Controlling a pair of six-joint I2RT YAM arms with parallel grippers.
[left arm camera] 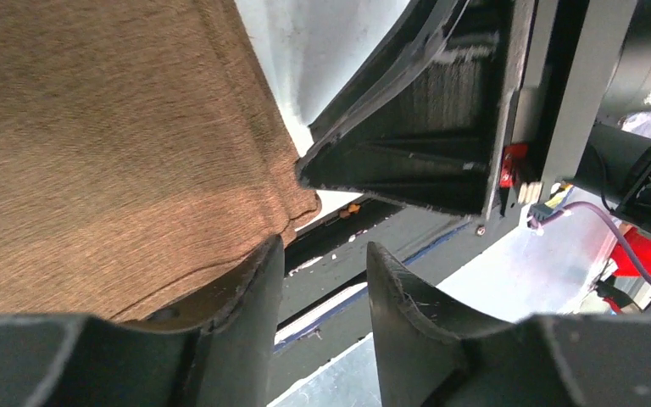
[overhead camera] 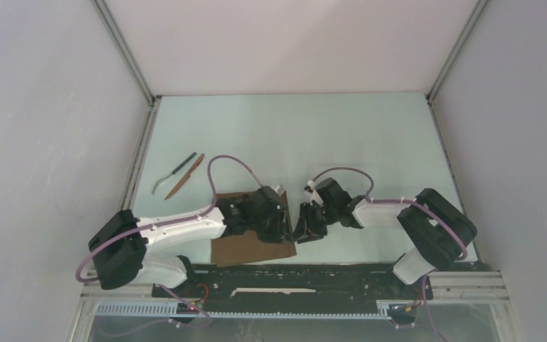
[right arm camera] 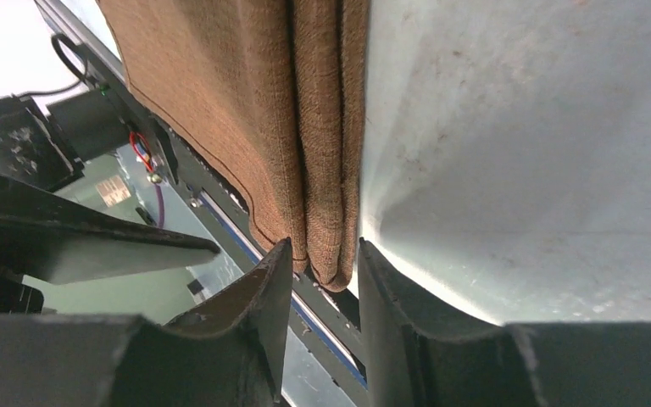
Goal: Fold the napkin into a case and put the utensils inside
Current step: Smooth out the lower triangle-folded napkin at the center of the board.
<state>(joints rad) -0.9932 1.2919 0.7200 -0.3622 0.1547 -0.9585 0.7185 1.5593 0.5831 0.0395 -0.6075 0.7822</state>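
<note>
The napkin [overhead camera: 251, 249] lies folded at the near edge of the desk [overhead camera: 292, 135], about midway along it, its near corner reaching the black rail [overhead camera: 306, 274]. Its doubled-over right edge runs from the near edge towards the far side, leaning slightly left. The left arm hides much of it, so I can't tell which way its long axis runs.

My left arm reaches rightwards, low across the cloth. The left end effector [left arm camera: 324, 246] is over the near right corner, its jaws a little apart with nothing between them. My right arm reaches leftwards to the same edge. The right end effector [right arm camera: 325, 244] is narrow and the fold shows in its gap, bunched up in ridges. I can't tell whether the pads touch it.

The fork [overhead camera: 176, 171] and the knife [overhead camera: 185, 176] lie side by side near the left edge, well apart from the napkin. Both are slanted, far ends to the right, and the fork's tines point near-left.
</note>
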